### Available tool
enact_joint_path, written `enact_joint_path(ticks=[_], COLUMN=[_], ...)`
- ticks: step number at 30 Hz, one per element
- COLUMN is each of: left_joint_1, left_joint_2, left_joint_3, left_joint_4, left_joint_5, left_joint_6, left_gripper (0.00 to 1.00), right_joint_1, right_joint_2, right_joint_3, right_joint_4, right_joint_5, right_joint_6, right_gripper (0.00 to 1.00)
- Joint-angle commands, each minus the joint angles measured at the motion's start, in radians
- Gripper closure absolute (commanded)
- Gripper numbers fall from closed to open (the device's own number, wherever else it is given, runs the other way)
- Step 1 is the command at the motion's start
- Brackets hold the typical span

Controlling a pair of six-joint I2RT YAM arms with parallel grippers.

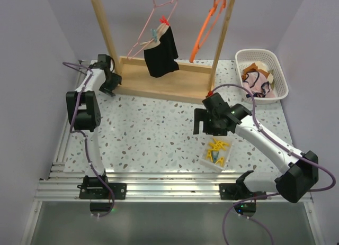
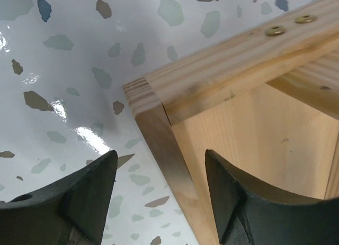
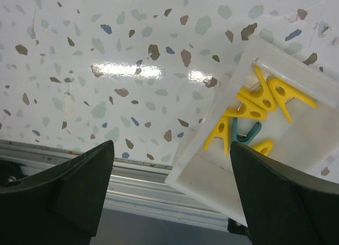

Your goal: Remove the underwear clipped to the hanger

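The left gripper (image 2: 160, 163) sits low at the left front corner of the pale wooden drying rack (image 1: 164, 85). Its fingers are spread with the rack's wooden edge between them, and the wrist view shows only the rack's corner joint below.

Up and to the right of it hangs a pair of black briefs (image 1: 161, 53) on a thin pink wire hanger (image 1: 143, 32). The top edge is pinned along the hanger's sloping arm by a teal peg (image 1: 154, 33) and a red one (image 1: 164, 20), so the garment hangs tilted. An orange plastic hanger (image 1: 208, 24) hangs bare further right.

The right gripper (image 3: 172, 150) hovers over the speckled table beside a clear tray of yellow pegs (image 1: 204, 159), its jaws released and empty. The briefs lie up and left of it. From overhead, the left arm looks the nearer.

In the white plastic basket (image 1: 280, 70) at far right lie pale pink briefs with navy trim (image 1: 259, 87).
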Motion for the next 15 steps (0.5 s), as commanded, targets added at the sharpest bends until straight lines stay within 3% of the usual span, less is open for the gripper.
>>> enact_joint_path(ticks=[1,3,13,15], left_joint_1=[0.013,0.015,0.016,0.015], left_joint_2=[0.054,0.063,-0.029,-0.058], left_joint_3=[0.049,0.058,-0.074,-0.161], left_joint_4=[-0.038,-0.049,-0.012,0.017], left_joint_5=[0.011,0.02,0.043,0.054], left_joint_6=[-0.03,-0.034,-0.033,-0.05], left_gripper=[0.34,0.41,1.0,1.0], right_joint_1=[0.0,0.0,-0.003,-0.005], right_joint_2=[0.012,0.016,0.024,0.025], right_joint_3=[0.058,0.064,0.06,0.063], right_joint_4=[0.039,0.037,0.043,0.043], right_joint_5=[-0.028,-0.033,-0.048,-0.05], right_joint_6=[-0.029,-0.032,-0.039,-0.041], right_gripper=[0.06,0.06,0.07,0.07])
